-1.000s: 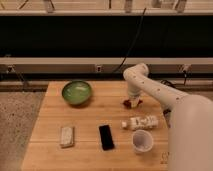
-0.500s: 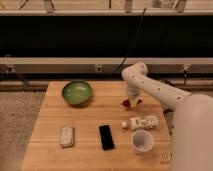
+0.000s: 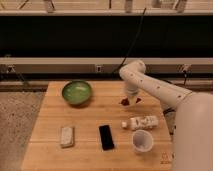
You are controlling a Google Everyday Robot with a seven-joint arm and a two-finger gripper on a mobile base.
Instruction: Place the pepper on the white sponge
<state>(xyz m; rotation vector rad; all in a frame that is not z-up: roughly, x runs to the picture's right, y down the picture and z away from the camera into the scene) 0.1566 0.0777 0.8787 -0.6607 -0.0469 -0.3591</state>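
Observation:
The dark red pepper (image 3: 125, 101) shows at the tip of my gripper (image 3: 130, 100), at the right middle of the wooden table (image 3: 95, 115). The gripper points down at the pepper and covers part of it; a red bit also shows on its right side. The pepper is lifted off the table. The white sponge (image 3: 67, 136) lies flat at the front left of the table, far to the left of and nearer the front than the gripper.
A green bowl (image 3: 77, 92) stands at the back left. A black phone (image 3: 106, 136) lies right of the sponge. A white bottle (image 3: 141, 122) lies on its side in front of the gripper, with a white cup (image 3: 142, 141) before it.
The arm has shifted very slightly up and to the left with the pepper. Nothing else has moved.

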